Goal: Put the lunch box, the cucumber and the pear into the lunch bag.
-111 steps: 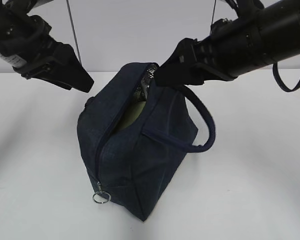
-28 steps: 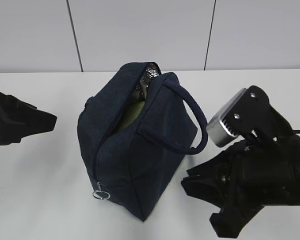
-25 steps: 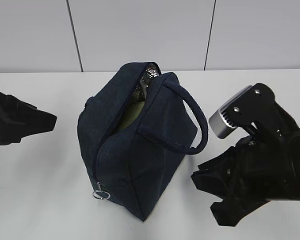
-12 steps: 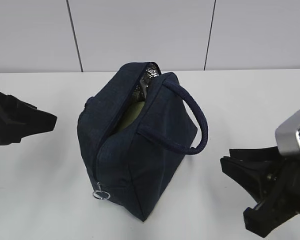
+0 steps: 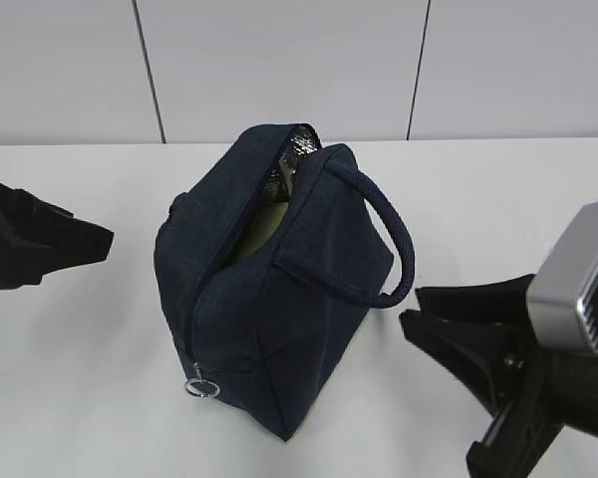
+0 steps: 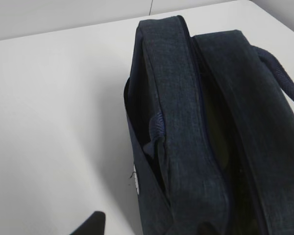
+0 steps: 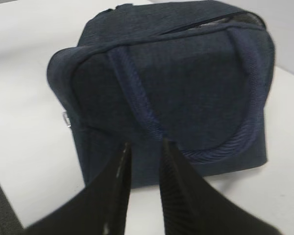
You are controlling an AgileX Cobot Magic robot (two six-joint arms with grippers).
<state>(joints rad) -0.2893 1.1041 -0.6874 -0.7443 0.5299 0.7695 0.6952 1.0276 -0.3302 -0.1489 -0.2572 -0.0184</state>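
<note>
Item: large boxy dark navy fabric lunch bag (image 7: 166,83), upright ahead of my right claw (image 7: 143,147), zip gaping.

Right claw: fingers slightly spread, empty, clear of it.

Left claw (image 5: 105,239): beside the bag; spread indiscernible.

Contents: pale green showing inside, probably the lunch box lid (image 5: 259,231).

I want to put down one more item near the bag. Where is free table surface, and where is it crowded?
Free: the white table between the left gripper and the lunch bag, and the strip behind the bag up to the wall. Crowded: the bag's right side, where its handle hangs out and the right gripper stands close.
</note>
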